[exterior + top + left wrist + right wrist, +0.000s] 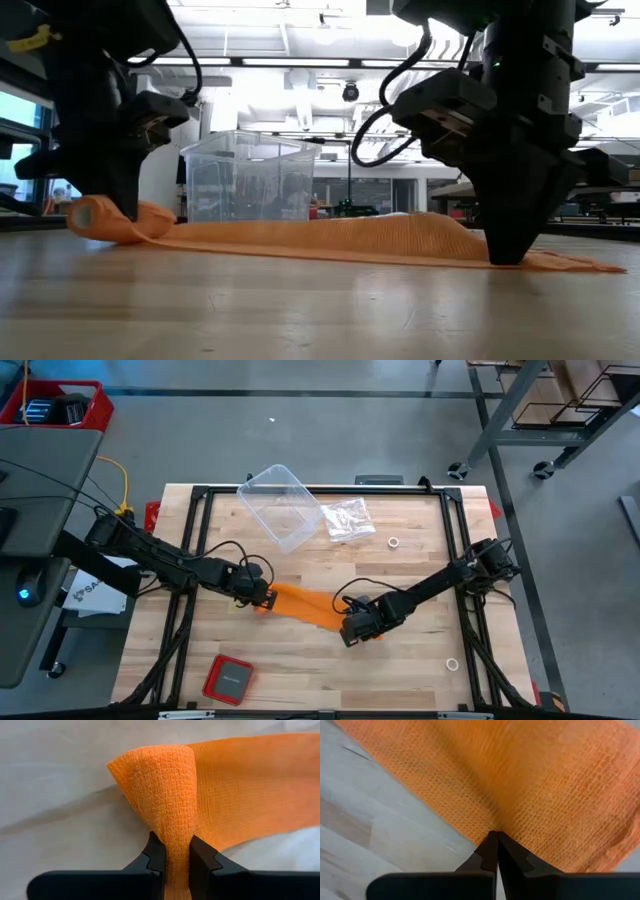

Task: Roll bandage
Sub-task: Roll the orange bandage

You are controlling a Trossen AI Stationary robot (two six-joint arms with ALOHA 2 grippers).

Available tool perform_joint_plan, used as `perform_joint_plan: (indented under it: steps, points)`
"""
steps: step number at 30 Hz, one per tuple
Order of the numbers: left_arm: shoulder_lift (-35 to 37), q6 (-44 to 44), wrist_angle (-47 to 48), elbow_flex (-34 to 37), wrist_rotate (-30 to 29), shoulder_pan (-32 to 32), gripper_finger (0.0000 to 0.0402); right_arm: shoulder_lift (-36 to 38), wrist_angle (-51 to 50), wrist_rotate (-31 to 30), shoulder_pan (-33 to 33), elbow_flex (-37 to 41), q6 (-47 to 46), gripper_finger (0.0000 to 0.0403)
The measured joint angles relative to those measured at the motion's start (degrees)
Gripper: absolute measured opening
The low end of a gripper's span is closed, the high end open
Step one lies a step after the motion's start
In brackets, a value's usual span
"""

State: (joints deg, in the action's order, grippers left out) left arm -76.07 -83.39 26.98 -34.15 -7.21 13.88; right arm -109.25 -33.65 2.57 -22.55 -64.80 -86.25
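Observation:
The orange bandage [305, 605] lies as a band on the wooden table [420, 580], running from middle left toward the right. Its left end [95, 215] is curled up off the wood. My left gripper [262, 598] is shut on that curled end, which also shows in the left wrist view [160, 780]. My right gripper [352, 630] stands with shut fingers on the band near its right end [560, 262]. My left gripper pinches the bandage's rolled-up left end [177, 847] between its two fingers, in several layers. The fingers come slanting down from the table's left. The end stands raised above the wood, and the rest of the band [250, 785] bulges up in a hump toward my right gripper. My right gripper presses its shut fingertips [490, 842] down on the bandage beside its long edge [485, 827], near the right end. The fingers point down, slanting from the table's right. The band lies flat on the table under them [505, 258].
A clear plastic box [282, 505] and a crinkled clear bag [348, 518] lie at the far middle. A small red square case [228, 678] lies at the near left. Two small white rings [394, 543] [452, 663] lie on the right half.

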Motion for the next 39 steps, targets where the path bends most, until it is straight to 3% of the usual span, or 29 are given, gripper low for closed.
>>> perform_joint_plan:
  steps: [3, 11, 17, 27, 33, 39]
  points:
    - [0.0, -0.2, -1.6, 0.0, 0.2, 0.6, 0.0039, 0.0, 0.3, -0.1, 0.1, 0.1, 1.1, 0.0000]
    - [0.0, -3.6, 0.9, 0.0, -2.6, 0.1, 0.0150, -0.1, 0.5, -0.2, 0.2, 0.1, 1.7, 0.0000]
    - [0.0, -4.6, 0.8, 0.0, -2.9, 0.0, 0.0197, -0.2, -0.1, -0.5, 0.0, 0.1, 1.9, 0.0000]
    - [0.7, -1.6, -1.2, 0.0, -5.4, 0.0, 0.0211, -0.2, 0.3, 0.5, 0.0, 0.2, 2.8, 0.0000]
    - [1.6, -1.6, 4.9, -0.1, -6.5, -0.6, 0.0212, -0.2, 0.0, 0.7, -1.1, 0.2, 2.8, 0.0000]
    - [1.5, 1.9, 4.2, -0.1, -6.9, -2.5, 0.0212, -0.2, -0.1, 1.6, -2.1, 0.2, 2.5, 0.0000]
